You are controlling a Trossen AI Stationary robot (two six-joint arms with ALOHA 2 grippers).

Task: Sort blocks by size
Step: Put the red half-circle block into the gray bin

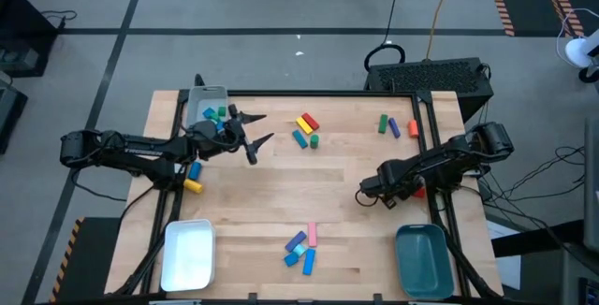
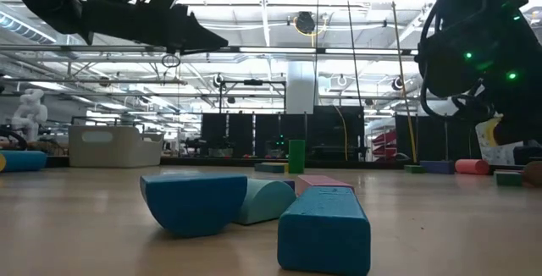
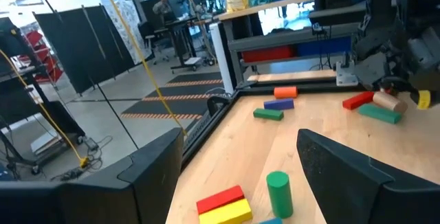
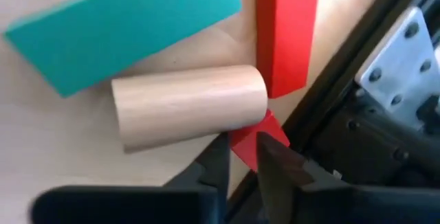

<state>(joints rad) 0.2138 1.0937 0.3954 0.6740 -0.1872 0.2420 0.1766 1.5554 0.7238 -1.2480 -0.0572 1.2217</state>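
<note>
Table (image 1: 346,193): pale wood grain, black frame. Trays: white tray (image 1: 189,254), teal tray (image 1: 423,260), grey tray (image 1: 208,99). In the right wrist view: teal bar (image 4: 124,28), tan cylinder (image 4: 189,107), red bar (image 4: 287,25), small red piece (image 4: 249,141). Centre group: red-and-yellow blocks (image 1: 307,123), green cylinder (image 1: 315,140). Both arms dark.

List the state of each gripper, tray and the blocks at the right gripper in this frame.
left gripper: open, empty, raised beside the grey tray.
right gripper: shut on small red block.
tan cylinder: lying on its side.
teal block: lying flat.
grey tray: holds blocks.
white tray: empty.
teal tray: empty.
</note>
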